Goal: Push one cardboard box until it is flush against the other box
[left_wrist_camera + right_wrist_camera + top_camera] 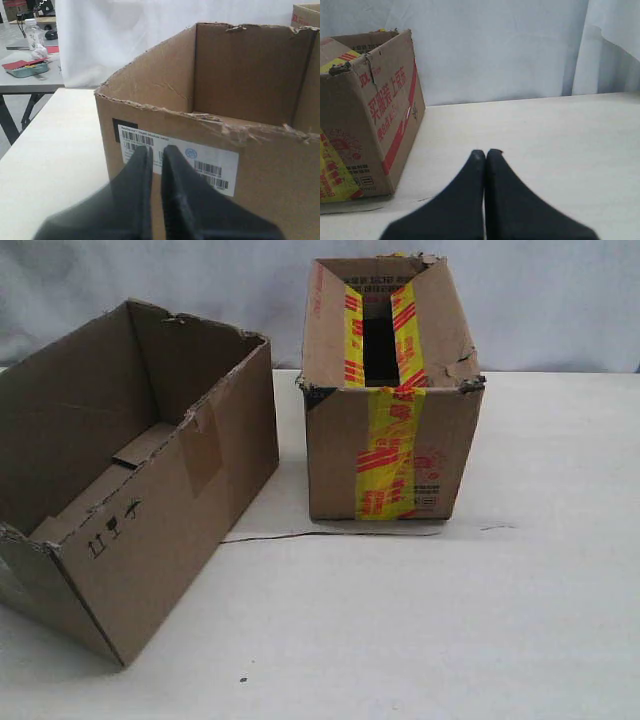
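Observation:
The cardboard box (pixel 150 510) lies open-topped at the left of the exterior view, black scribbles (pixel 112 530) on its near side. The other box (pixel 390 450), wrapped in yellow tape with red stripes, stands upright right of it, with a gap of table between them. Neither gripper shows in the exterior view. In the left wrist view my left gripper (pixel 156 149) is shut with only a slit between its fingers, its tips close against the white barcode label (pixel 215 162) on the cardboard box (pixel 280 190). My right gripper (pixel 486 152) is shut and empty over bare table, apart from the other box (pixel 370 115).
A thin dark strip (pixel 330 533) lies on the white table (pixel 450 640) below the taped box. A white curtain (pixel 520 50) backs the table. In the left wrist view a separate grey table off the side holds a bottle (pixel 34 34) and clutter.

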Motion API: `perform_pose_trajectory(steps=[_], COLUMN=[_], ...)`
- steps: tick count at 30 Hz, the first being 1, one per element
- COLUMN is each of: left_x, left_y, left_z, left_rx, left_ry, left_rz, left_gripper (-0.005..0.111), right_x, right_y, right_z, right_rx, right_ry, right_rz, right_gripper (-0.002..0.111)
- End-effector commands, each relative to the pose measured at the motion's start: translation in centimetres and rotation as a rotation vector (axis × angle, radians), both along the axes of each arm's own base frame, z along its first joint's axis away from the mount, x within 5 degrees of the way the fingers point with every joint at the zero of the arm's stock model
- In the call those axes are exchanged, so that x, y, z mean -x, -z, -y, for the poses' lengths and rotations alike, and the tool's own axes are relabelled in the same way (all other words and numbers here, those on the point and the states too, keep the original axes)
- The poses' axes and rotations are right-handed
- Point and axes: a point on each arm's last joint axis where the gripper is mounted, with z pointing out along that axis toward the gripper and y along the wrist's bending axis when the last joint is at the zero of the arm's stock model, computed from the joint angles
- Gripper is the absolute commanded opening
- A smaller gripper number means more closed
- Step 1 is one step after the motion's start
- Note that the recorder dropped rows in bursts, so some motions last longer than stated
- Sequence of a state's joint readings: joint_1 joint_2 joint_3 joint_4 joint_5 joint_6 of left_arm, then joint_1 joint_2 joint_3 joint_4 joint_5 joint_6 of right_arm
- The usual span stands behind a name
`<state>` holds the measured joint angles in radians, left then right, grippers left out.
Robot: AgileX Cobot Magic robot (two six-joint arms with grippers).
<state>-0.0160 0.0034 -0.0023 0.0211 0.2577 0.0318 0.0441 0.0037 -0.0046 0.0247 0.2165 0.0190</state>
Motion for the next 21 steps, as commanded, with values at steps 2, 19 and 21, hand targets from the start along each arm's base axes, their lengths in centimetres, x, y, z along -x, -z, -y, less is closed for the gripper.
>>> perform_pose_trajectory(steps=[2,19,21], left_x=[0.0,-1.4,-1.8], left_y=[-0.1,-0.7,-0.2], left_z=[0.0,0.1,0.1], left_rx=[0.006,0.136,0.141], left_ry=[0.000,-0.015,-0.020], left_rz=[0.020,0.030,-0.033], left_gripper=[0.000,0.000,0.000], right_x=[0.0,0.0,0.0], right_y=[0.1,0.1,0.1], right_z=[0.0,0.0,0.0], right_rx=[0.012,0.012,0.012], right_ry=[-0.003,-0.003,-0.003], right_rz=[0.002,0.002,0.002], right_gripper=[0.000,0.000,0.000])
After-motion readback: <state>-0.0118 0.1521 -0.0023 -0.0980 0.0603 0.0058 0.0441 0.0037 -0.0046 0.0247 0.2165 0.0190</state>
